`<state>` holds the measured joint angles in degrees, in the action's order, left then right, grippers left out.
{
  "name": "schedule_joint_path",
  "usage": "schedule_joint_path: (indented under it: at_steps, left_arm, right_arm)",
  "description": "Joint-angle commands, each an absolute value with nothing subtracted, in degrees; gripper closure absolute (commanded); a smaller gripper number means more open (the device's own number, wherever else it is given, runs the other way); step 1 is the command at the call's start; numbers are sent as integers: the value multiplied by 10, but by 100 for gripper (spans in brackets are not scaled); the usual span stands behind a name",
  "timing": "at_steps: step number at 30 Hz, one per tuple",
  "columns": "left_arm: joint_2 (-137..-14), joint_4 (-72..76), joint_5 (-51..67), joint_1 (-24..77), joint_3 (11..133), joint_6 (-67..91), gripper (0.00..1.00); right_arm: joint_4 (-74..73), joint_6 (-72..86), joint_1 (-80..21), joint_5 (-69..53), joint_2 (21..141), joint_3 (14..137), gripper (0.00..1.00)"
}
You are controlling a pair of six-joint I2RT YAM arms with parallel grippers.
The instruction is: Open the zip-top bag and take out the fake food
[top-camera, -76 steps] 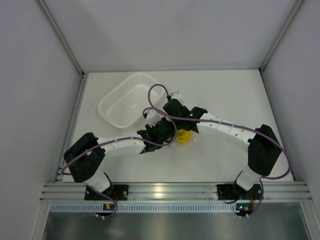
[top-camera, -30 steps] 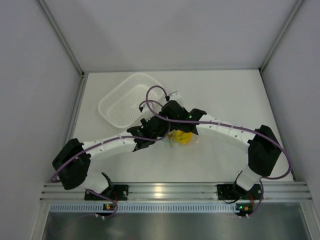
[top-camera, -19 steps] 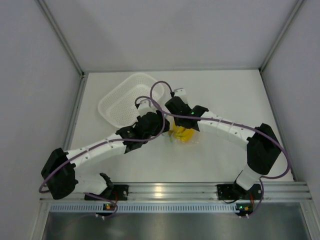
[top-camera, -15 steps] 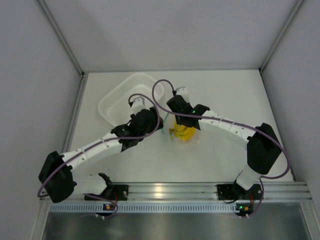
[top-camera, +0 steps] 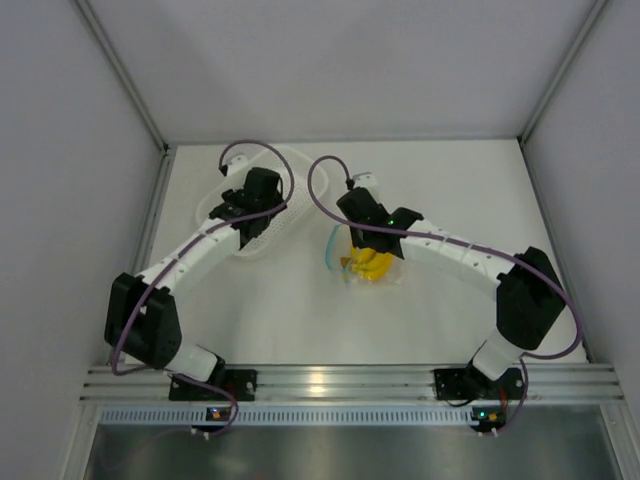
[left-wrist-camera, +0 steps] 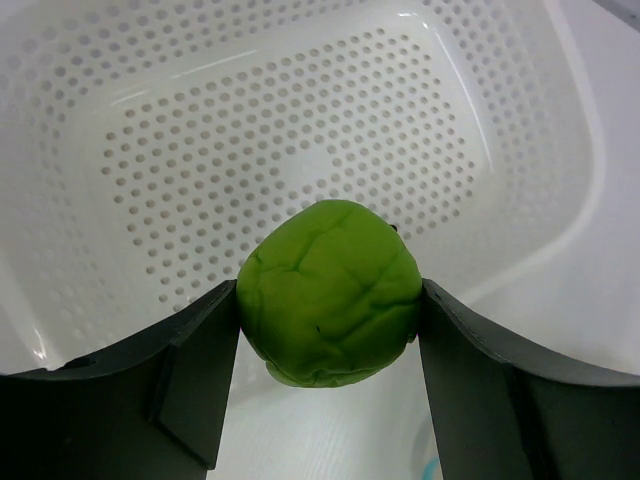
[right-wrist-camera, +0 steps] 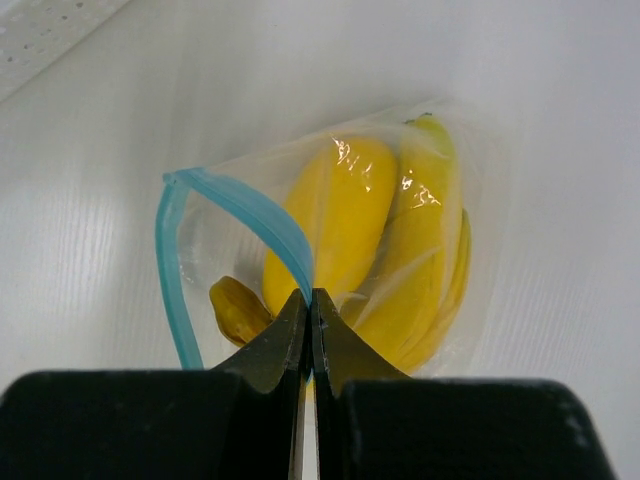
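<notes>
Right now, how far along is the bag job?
Done: the bag is open, its blue zip strip gaping, and the green ball is out. In hand: the left gripper holds that ball above the white basket; the right gripper is shut on the bag's zip edge. Left: the banana bunch and the yellow oval fruit are still inside the bag.

Overhead view, two downward wrist close-ups
</notes>
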<state>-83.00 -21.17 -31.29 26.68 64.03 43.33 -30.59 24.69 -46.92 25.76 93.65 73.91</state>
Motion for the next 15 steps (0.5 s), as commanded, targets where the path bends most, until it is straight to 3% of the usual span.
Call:
schedule_joint_path:
  at_steps: [1,5,9,11,12,14,15]
  left_arm:
    - [-893,-219,-313,229,697,398,98]
    - [-960,-220,-293,184,753,376,86]
    - [-1019,-224,-252,155,802,361,48]
    - [-1038,-231,-254,146,811,364,35]
    - [-1041,-234,-257,144,818,363,23]
    - [-1042,-235,-258,143,820,364,13]
    - [-1037,-234,-255,142,821,365,2]
  right_arm:
    - [-278,251,-463,238,905,735,100]
    - [-264,245,-463,207,898,724,100]
    - [-265,245,-464,193,899,726,100]
    - [-266,245,-463,192,900,723,100]
    - [-268,246,-464,192,899,724,100]
    - [-270,246,-464,189,898,725,100]
    - [-272,246,-464,189,897,726,100]
